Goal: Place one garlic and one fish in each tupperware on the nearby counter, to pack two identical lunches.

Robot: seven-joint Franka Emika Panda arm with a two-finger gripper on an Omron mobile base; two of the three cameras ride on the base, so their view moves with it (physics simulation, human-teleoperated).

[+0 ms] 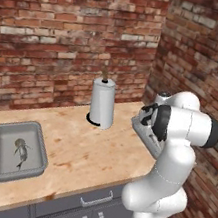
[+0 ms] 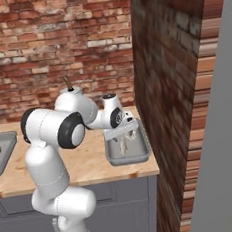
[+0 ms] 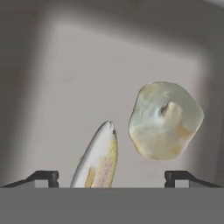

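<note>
Hand view, garlic (image 3: 166,120) beside fish (image 3: 97,158), seemingly apart

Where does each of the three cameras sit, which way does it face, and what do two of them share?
Left base view: behind the arm's left, looking down over the counter; arm at lower right.
Right base view: behind its right, facing the corner tupperware; arm at lower left, pincer above the tub.
Hand view: on the hand, looking into the tub at a fish and garlic; open finger tips at the bottom.
Shared: both base views show the paper-towel roll.
</note>
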